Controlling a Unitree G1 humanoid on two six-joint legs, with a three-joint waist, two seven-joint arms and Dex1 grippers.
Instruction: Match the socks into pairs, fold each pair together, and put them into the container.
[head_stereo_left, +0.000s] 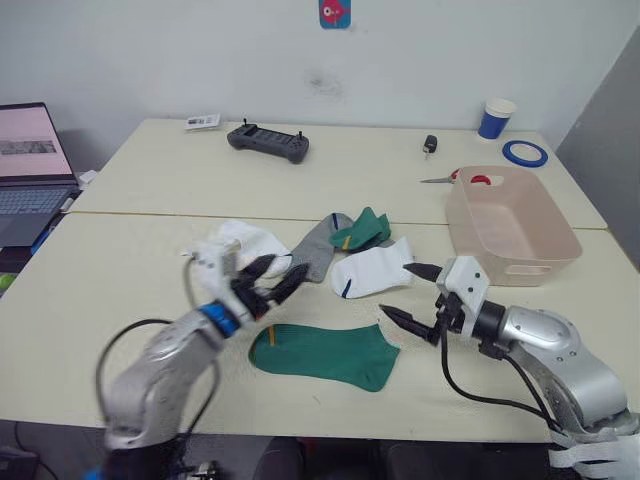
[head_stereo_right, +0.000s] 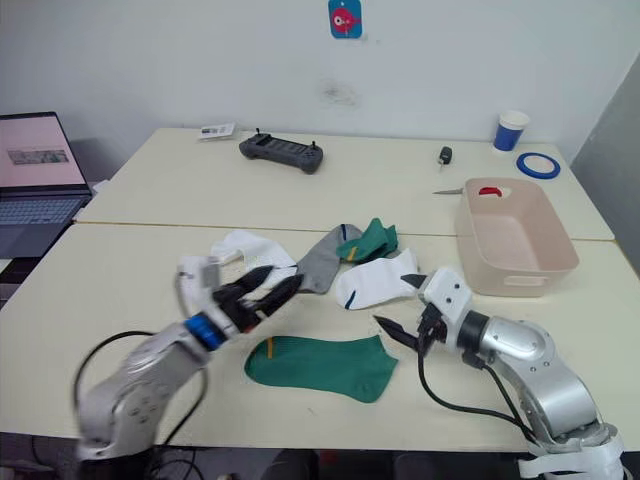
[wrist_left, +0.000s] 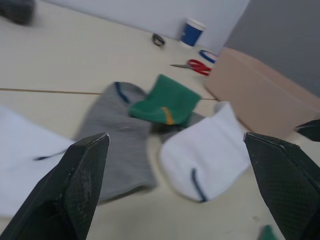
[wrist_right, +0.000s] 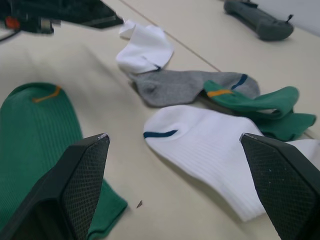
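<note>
So both arms were reaching in low over the near part of the counter (head_stereo_left: 140, 250), angled toward each other. The left pincer (head_stereo_left: 268, 283) came up from the near-left corner, forearm slanting up and to the right, its black fingers spread and empty, tips hovering just by the crumpled white sock (head_stereo_left: 245, 243) and the cuff of the grey sock (head_stereo_left: 318, 252). The right pincer (head_stereo_left: 412, 295) came in from the near-right, forearm bent and pointing left, fingers spread wide too, one tip higher and one lower, nothing between them. It sat just right of the flat dark green sock (head_stereo_left: 325, 354) and just near of the other white sock (head_stereo_left: 370, 270).

That flat green sock lay by itself, nearest the edge, between the two pincers, with a small orange mark at its left end. The rest were bunched in the middle: a folded-over green sock (head_stereo_left: 362, 229) resting on the grey one's toe end, the white one with the dark blue mark right beside it.

The pink-beige container (head_stereo_left: 520, 225) stood at the right, apart from the socks; I couldn't see any sock in it. Red-handled scissors (head_stereo_left: 455, 179) lay just behind it, with a paper cup (head_stereo_left: 496, 118) and a blue tape roll (head_stereo_left: 525, 153) further back. A black controller (head_stereo_left: 267, 141) was at the far side and a laptop (head_stereo_left: 32, 165) off to the left.
</note>
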